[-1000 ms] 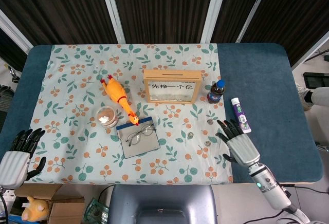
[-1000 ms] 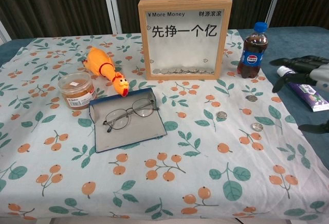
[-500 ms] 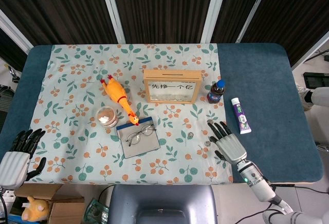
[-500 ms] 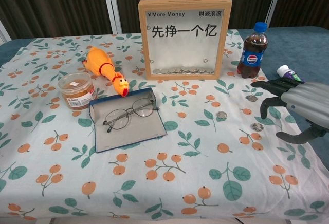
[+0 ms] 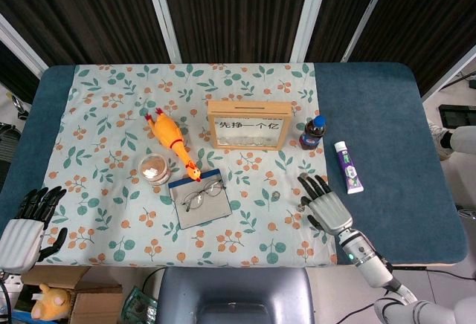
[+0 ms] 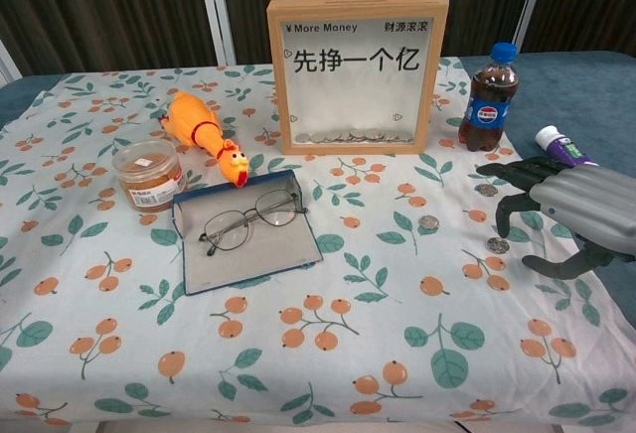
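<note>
The right hand (image 6: 566, 216) has slid leftward over the last second, away from the toothpaste tube (image 5: 348, 166) and onto the cloth; it rests palm down, fingers spread and holding nothing. That brings its fingertips (image 6: 500, 216) over the loose coins: one coin (image 6: 497, 245) lies just under them, another (image 6: 428, 222) just beside and a third (image 6: 486, 190) near the cola bottle (image 6: 489, 96). The coins lie flat (round, so no long axis or heading to speak of). The left hand (image 5: 28, 227) rests spread and empty at the worktop (image 5: 387, 108) edge, well apart from the glasses (image 6: 241, 222).
</note>
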Controlling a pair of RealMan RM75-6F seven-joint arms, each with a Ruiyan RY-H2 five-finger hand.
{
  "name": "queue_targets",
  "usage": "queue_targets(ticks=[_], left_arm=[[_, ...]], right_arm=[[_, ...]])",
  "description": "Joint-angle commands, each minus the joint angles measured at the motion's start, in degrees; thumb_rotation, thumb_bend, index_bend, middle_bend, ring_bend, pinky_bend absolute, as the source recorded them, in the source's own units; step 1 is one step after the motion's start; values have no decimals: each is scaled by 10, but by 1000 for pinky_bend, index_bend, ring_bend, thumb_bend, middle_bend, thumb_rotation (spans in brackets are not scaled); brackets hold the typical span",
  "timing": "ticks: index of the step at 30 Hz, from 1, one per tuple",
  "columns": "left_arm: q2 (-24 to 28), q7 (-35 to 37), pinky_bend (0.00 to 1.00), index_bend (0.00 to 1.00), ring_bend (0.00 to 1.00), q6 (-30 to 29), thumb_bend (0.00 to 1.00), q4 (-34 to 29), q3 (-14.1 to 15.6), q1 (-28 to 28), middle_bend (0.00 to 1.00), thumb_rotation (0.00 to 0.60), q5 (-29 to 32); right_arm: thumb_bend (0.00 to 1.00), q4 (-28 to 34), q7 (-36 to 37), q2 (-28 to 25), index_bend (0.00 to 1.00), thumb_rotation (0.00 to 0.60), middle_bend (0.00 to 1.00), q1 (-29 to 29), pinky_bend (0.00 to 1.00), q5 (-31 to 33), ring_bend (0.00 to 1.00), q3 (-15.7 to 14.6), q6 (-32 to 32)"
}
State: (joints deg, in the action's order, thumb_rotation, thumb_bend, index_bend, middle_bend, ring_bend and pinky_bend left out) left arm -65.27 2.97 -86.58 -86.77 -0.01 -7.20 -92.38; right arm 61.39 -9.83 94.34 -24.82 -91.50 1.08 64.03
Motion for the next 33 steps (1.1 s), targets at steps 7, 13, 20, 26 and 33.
queue_targets(ticks=[7,13,20,26,33], left_arm=[[0,-1,9,0,0,-3,442,1,2,1,65,600,-4],[0,0,9,0,0,-4,442,1,2,2,64,600,-3],[1,2,9,0,0,-4,441,1,1,2,64,600,-2],[2,5,9,0,0,-5,441,1,1,2,65,600,-2],[3,8,9,0,0,-5,441,1,1,2,64,600,-3]], right_arm=[[514,-1,-3,2,544,600,79,-4,0,9,0,-2,-4],[515,-3,-6,6,544,600,79,-9,0,16,0,-2,-9],[514,-3,-9,10,547,600,81,-15,0,21,0,-2,-15],[514,-1,-12,12,555,600,83,-19,0,25,0,-2,-17],[515,2,-23,16,590,600,104,-25,0,33,0,2,-22]])
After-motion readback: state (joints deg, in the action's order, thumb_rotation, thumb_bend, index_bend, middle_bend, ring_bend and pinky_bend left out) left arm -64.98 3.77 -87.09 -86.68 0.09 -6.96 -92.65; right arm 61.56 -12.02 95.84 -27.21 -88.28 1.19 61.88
